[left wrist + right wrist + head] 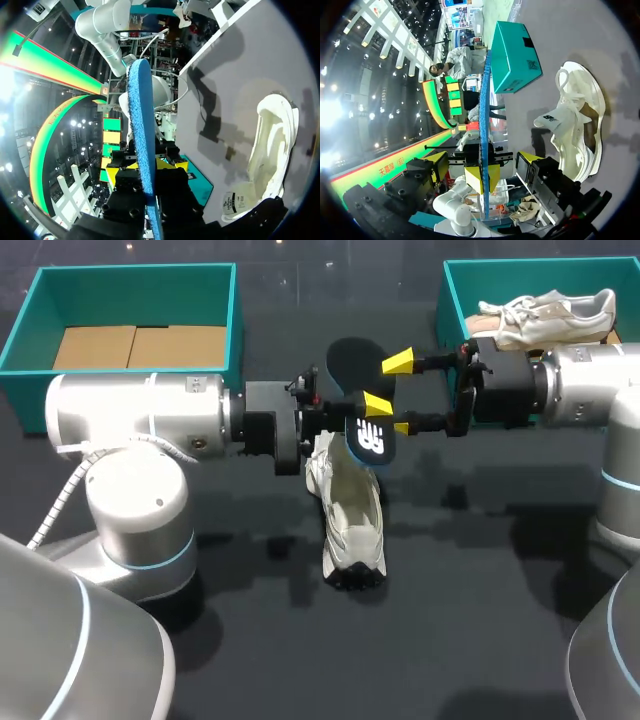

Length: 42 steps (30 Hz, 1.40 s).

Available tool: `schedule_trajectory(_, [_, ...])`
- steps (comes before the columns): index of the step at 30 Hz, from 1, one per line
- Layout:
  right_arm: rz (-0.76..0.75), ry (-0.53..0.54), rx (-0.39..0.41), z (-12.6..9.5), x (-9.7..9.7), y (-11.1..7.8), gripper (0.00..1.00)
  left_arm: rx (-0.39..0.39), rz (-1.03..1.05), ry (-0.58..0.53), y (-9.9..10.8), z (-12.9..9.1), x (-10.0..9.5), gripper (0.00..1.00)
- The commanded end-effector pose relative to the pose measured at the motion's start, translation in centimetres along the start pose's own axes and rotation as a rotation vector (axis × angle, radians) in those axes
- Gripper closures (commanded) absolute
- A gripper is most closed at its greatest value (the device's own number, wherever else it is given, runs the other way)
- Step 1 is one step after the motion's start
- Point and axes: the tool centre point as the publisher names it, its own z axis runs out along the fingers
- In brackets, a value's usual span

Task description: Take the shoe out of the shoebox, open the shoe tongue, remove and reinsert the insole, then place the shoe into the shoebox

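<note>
A dark insole (pixel 362 400) with a blue underside hangs above the table's middle, and my left gripper (pixel 375 410) is shut on it from the left. In the left wrist view the insole (pixel 142 140) stands edge-on between that gripper's (pixel 145 169) yellow tips. My right gripper (pixel 400 393) comes in from the right, open, with one finger on each side of the insole and a gap at both. The right wrist view shows the insole (pixel 484 125) midway between the right gripper's (pixel 482 160) spread tips. A cream shoe (pixel 350 515) lies on the table below, also seen as the shoe (pixel 272 145) and the shoe (pixel 580 125).
A teal shoebox (pixel 455 300) at the back right holds a second cream shoe (pixel 545 318). Another teal box (pixel 30 310) at the back left has a cardboard liner (pixel 135 345). The dark table (pixel 480 620) stretches toward the front.
</note>
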Motion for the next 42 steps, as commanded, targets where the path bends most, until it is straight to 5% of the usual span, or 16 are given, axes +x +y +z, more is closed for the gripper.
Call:
schedule_trajectory(1, [-0.002,0.001,0.013,0.4,-0.3,0.6,0.44,-0.006,-0.001,0.006,0.0,0.9,0.2,1.00])
schedule_trajectory(4, [-0.004,0.003,0.022,0.6,-0.4,0.9,0.55,-0.011,0.000,0.004,-0.2,1.1,0.3,1.00])
schedule_trajectory(9, [0.002,0.007,0.025,0.7,-0.5,1.0,0.57,-0.019,0.013,0.003,-0.4,1.5,0.2,1.00])
schedule_trajectory(20, [0.013,0.019,0.018,0.8,-0.7,0.7,0.78,-0.029,0.021,0.003,0.0,1.7,0.2,1.00])
schedule_trajectory(24, [0.015,0.023,0.015,0.7,-0.8,0.6,0.98,-0.029,0.023,0.003,0.0,1.8,0.2,1.00])
schedule_trajectory(34, [0.009,0.023,0.005,0.6,-0.6,0.3,1.00,-0.030,-0.001,0.006,0.1,1.5,0.5,1.00])
schedule_trajectory(35, [0.009,0.023,0.004,0.6,-0.6,0.3,1.00,-0.029,-0.006,0.003,0.0,1.2,0.3,0.80])
schedule_trajectory(36, [0.008,0.023,0.004,0.6,-0.6,0.3,1.00,-0.028,-0.011,-0.001,-0.1,0.8,0.1,0.17])
schedule_trajectory(37, [0.008,0.023,0.004,0.6,-0.6,0.3,1.00,-0.030,-0.015,-0.005,-0.2,0.3,-0.1,0.00])
schedule_trajectory(42, [0.009,0.028,0.000,-0.1,-1.0,0.2,1.00,-0.030,-0.043,-0.010,-0.6,-3.2,-1.1,0.00])
